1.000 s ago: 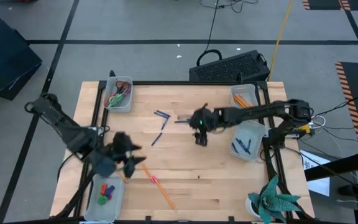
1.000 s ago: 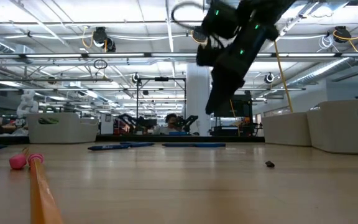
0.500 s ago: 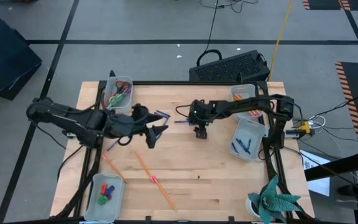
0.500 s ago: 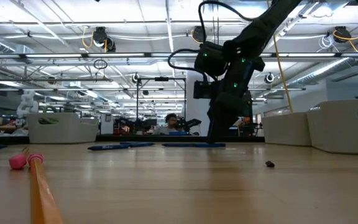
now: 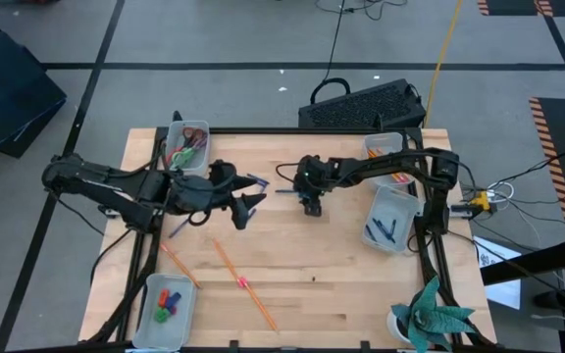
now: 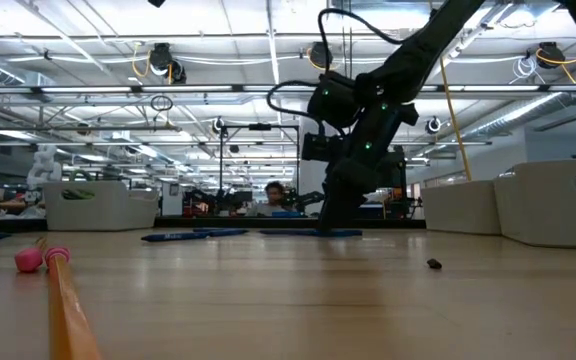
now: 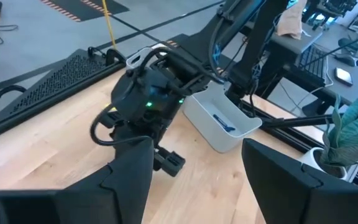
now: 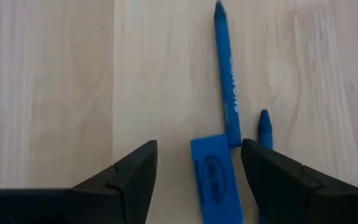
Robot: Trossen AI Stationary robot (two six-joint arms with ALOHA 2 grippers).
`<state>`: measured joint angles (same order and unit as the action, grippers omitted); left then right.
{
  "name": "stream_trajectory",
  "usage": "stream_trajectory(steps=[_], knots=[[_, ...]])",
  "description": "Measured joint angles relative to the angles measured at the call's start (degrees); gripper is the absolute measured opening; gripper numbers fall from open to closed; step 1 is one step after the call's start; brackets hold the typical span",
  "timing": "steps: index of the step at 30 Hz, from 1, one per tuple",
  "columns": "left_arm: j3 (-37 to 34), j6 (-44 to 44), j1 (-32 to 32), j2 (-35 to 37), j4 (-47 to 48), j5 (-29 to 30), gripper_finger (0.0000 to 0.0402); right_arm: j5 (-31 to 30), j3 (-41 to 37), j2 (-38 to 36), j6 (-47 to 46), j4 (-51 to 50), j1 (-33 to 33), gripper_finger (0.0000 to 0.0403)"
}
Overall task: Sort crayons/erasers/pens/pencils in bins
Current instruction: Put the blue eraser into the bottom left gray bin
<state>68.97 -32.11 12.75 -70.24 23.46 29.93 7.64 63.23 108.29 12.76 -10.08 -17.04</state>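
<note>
My right gripper (image 8: 197, 186) is open and low over the table's middle (image 5: 309, 206). Between its fingers lies a flat blue block (image 8: 215, 180), perhaps an eraser. A blue pen (image 8: 229, 81) and a second blue tip (image 8: 264, 127) lie just ahead of it. My left gripper (image 5: 248, 211) is open and holds nothing, left of the right one. More pens (image 5: 255, 181) (image 5: 179, 228) lie near it. Two orange pencils (image 5: 179, 265) (image 5: 243, 284) rest flat nearer the front. Bins stand at the corners: crayons (image 5: 168, 299), mixed items (image 5: 186, 147), pencils (image 5: 385, 152), pens (image 5: 390, 221).
A green toy plant (image 5: 430, 314) sits at the near right corner. A black case (image 5: 366, 103) lies beyond the far edge. A small dark bit (image 6: 434, 264) lies on the wood. The left wrist view looks at my right gripper (image 7: 154, 106) and the pen bin (image 7: 222, 118).
My left gripper has swung from beside the crayon bin at the near left toward the table's middle and far side, ending by the pens. My right gripper has come down close to the table top and shifted slightly toward the far left.
</note>
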Motion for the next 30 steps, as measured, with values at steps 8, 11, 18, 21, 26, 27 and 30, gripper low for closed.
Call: stream_trajectory(steps=[8, 11, 18, 21, 26, 27, 30], knots=[[0.0, -0.01, 0.0, 0.0, 0.76, 0.45, 0.0246, 0.02, 0.07, 0.34, 0.03, -1.32, 0.11, 0.0226], [0.0, 0.09, 0.0, 0.0, 0.9, 1.61, 0.0246, 0.14, 0.02, -0.09, 0.38, -3.05, 0.13, 0.0226], [0.0, -1.78, 0.61, 0.02, 3.92, 1.14, 0.0246, -0.08, -0.09, -0.15, 3.38, -6.27, 0.28, 0.0223], [0.0, -5.7, 2.31, 0.15, 8.84, 0.36, 0.0246, -0.13, -0.09, -0.15, 3.42, -6.69, 0.35, 0.0205], [-0.02, -8.55, 4.27, 0.97, 12.78, -0.04, 0.0246, -0.43, -0.11, -0.13, 5.17, -7.85, 0.61, 0.0156], [-0.02, -8.58, 4.34, 1.18, 12.91, 0.23, 0.0246, -0.64, -0.11, -0.13, 5.8, -8.28, 0.65, 0.0146], [-0.02, -9.52, 4.23, 2.49, 13.15, 1.68, 0.0246, -1.6, -0.14, -0.13, 7.04, -8.89, 0.72, 0.0123]])
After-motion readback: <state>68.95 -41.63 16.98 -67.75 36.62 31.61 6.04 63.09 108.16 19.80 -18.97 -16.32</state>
